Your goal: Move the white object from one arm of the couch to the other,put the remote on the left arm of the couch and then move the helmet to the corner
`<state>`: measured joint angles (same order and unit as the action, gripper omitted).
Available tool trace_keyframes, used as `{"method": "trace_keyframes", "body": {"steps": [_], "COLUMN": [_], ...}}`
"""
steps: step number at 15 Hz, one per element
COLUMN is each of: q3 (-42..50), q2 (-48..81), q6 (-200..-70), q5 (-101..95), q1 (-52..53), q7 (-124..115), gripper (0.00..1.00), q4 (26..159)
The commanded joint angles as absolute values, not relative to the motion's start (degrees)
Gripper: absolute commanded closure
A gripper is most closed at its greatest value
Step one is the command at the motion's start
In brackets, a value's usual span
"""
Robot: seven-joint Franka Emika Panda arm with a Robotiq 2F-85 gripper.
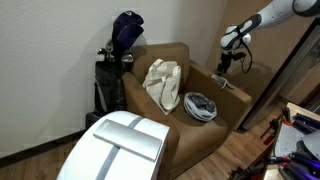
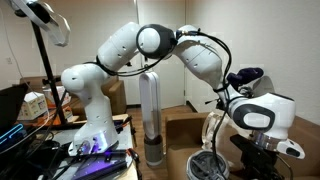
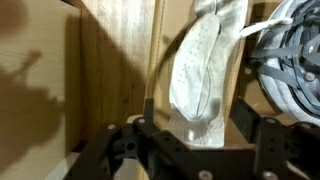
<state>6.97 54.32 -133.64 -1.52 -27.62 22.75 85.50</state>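
Note:
In the wrist view the white object [image 3: 200,65], a long pale lump, lies on the tan arm of the couch [image 3: 110,60]. My gripper [image 3: 197,105] stands open around it, with a gap between each finger and the lump. The helmet [image 3: 290,55], white with dark vents, lies just to the right of it. In an exterior view my gripper [image 1: 222,66] hangs low over the right-hand arm of the couch [image 1: 232,90], and the helmet [image 1: 200,105] rests on the seat beside that arm. The remote is out of view.
A large cream cloth bag [image 1: 162,82] lies on the seat against the backrest. A dark golf bag [image 1: 115,65] stands left of the couch. A glossy white shell [image 1: 120,145] fills the foreground. A wooden panel [image 1: 285,50] stands close behind my arm.

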Motion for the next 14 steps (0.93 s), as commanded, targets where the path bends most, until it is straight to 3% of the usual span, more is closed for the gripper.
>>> {"method": "trace_keyframes", "body": {"steps": [1,14], "q3": [7.82,9.52], "q2": [49.94,30.48], "q6": [-134.10,-135.11], "q5": [-0.92,-2.70], "q1": [-26.52,-11.24], "q7": [19.31,-3.39], "gripper": [0.00,0.00], "q4": [88.14,107.37]}}
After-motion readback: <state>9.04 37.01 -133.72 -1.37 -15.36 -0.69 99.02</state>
